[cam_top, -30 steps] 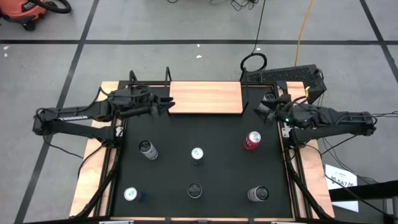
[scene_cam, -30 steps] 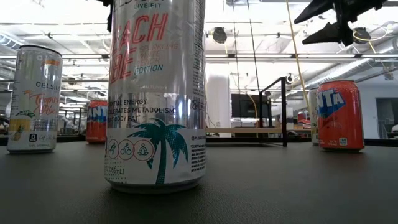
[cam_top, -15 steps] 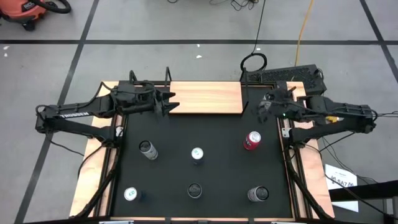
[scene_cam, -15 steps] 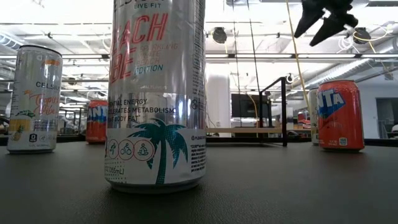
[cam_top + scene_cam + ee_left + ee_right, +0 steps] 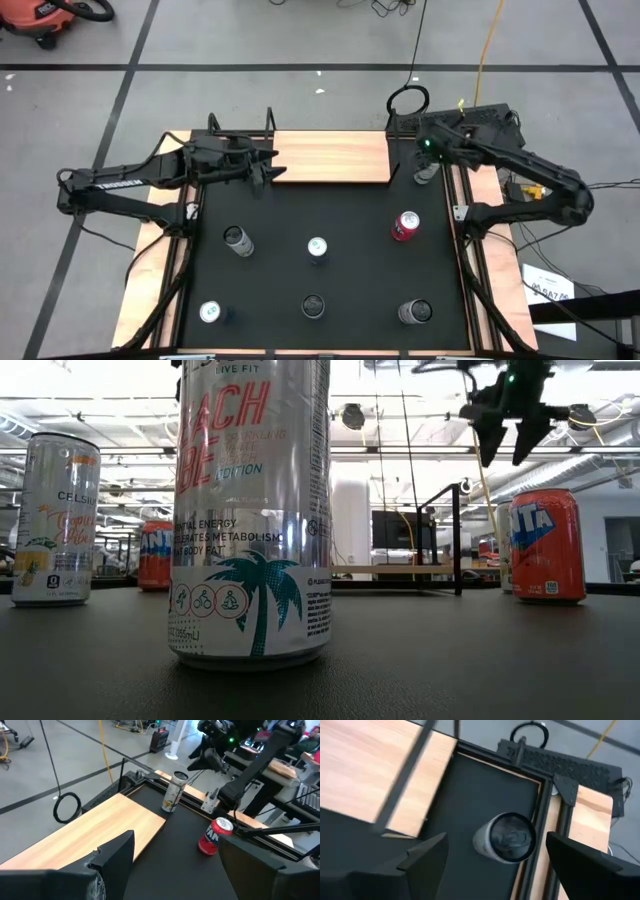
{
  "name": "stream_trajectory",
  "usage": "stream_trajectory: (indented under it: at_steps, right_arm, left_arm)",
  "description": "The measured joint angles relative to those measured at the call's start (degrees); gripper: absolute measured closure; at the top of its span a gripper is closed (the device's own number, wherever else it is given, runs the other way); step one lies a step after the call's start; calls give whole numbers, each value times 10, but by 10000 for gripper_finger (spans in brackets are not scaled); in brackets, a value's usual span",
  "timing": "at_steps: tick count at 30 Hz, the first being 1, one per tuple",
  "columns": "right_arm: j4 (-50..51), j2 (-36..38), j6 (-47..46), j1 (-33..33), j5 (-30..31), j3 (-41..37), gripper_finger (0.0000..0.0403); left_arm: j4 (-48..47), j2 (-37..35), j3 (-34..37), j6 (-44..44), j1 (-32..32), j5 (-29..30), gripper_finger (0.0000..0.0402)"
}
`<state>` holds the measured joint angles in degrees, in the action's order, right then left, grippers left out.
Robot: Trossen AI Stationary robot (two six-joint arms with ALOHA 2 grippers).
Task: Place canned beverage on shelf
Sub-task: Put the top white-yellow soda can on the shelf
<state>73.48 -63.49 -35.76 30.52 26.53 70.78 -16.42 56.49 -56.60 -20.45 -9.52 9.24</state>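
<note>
High view: six cans (image 5: 317, 248) below shelf (image 5: 331, 156).

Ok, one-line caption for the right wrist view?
Open right gripper hovers above an upright can by the table's corner, beside the empty wooden shelf.

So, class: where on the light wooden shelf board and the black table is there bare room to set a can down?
The light wooden shelf board is bare from end to end between its black posts. On the black table, a strip lies open between the board and the red can. The front half, with its six cans, has wide bare gaps between them.
</note>
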Motion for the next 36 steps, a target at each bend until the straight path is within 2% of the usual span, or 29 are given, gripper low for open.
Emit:
stream_trajectory:
  at_steps: [6, 10, 18, 25, 30, 36]
  right_arm:
    - [-6, -29, 62, 93, -87, 0, 80]
    - [-5, -48, 87, 126, -117, 0, 80]
    - [-3, -96, 122, 176, -137, 0, 80]
    - [2, -122, 150, 201, -177, 0, 80]
    - [16, -129, 163, 206, -178, -3, 80]
    - [-6, -131, 172, 209, -191, -48, 82]
  left_arm:
    - [-7, 0, 0, 0, -3, 0, 113]
    - [-9, 0, 0, -1, -3, 0, 113]
    - [-30, 0, 0, -2, -3, 0, 113]
    - [-39, 0, 0, -2, -2, 0, 114]
    - [-39, 0, 0, -2, -2, 0, 114]
    - [-39, 0, 0, 0, -3, 18, 114]
